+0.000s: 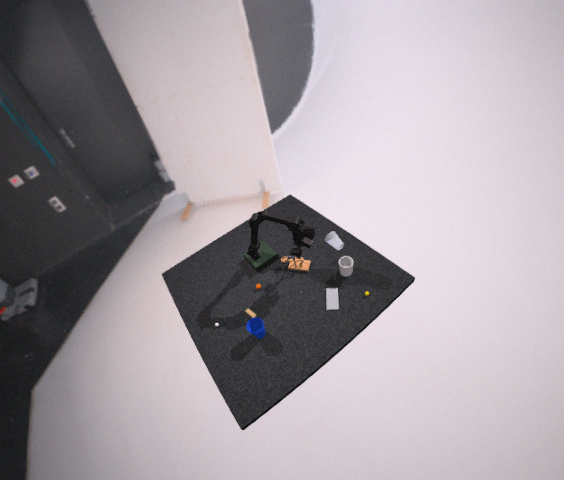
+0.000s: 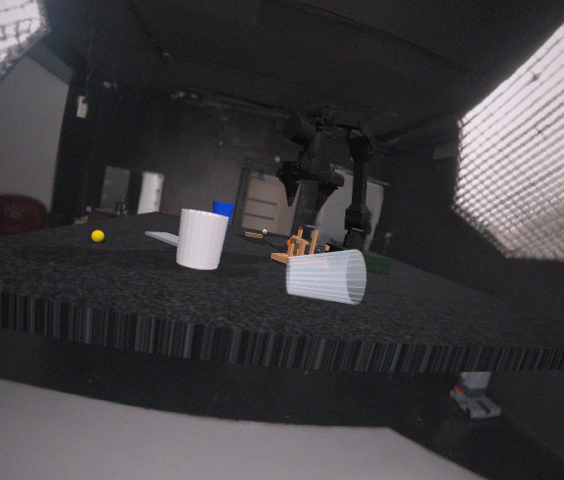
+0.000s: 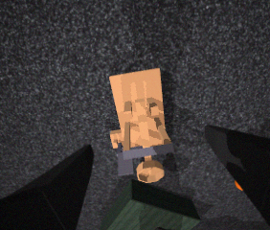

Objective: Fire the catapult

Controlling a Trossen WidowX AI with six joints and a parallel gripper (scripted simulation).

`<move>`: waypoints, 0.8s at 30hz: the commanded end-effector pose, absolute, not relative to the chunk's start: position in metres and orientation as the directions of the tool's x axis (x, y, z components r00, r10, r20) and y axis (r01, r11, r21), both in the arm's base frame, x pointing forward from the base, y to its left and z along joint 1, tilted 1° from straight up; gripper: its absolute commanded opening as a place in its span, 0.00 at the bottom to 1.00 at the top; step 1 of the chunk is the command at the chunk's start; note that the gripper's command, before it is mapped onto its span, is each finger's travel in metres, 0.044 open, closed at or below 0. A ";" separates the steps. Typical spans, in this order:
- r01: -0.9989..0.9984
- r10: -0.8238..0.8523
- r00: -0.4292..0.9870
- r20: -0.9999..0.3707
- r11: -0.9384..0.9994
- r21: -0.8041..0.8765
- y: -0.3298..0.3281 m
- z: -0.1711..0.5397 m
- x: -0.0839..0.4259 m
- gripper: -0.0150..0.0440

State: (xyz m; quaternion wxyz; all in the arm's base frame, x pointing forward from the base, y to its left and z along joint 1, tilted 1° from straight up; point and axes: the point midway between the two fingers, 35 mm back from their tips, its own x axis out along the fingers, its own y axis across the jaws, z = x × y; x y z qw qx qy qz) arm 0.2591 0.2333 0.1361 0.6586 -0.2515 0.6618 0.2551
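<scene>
The wooden catapult (image 1: 300,265) (image 2: 278,257) (image 3: 137,86) stands on the dark table, its spoon end toward the arm's base and its broad end roughly toward the white mug (image 1: 345,267) (image 2: 201,241). The mug stands upright. The spoon cup (image 3: 150,172) shows no ball. My gripper (image 1: 303,248) (image 2: 303,206) (image 3: 148,140) is open and empty above the catapult, its fingers wide on either side in the wrist view. An orange ball (image 1: 258,285) (image 2: 288,242) (image 3: 237,185), a white ball (image 1: 216,324) (image 2: 264,231) and a yellow ball (image 1: 366,292) (image 2: 97,236) lie on the table.
A clear cup (image 1: 334,240) (image 2: 323,276) lies on its side near the mug. A flat grey block (image 1: 332,299) (image 2: 162,237), a blue cup (image 1: 256,328) (image 2: 223,207) and a small wooden block (image 1: 250,313) (image 2: 253,235) also lie around. The arm's green base (image 1: 264,259) (image 3: 149,211) is behind the spoon end.
</scene>
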 end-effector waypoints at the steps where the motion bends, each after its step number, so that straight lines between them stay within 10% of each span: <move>1: -0.669 0.029 0.023 -0.999 0.743 0.006 0.233 0.164 0.259 1.00; 7: -0.570 0.009 0.010 -1.000 0.822 0.002 0.164 0.128 0.289 0.76; 24: -0.137 -0.012 0.005 -1.000 0.991 -0.012 -0.077 0.056 0.238 0.76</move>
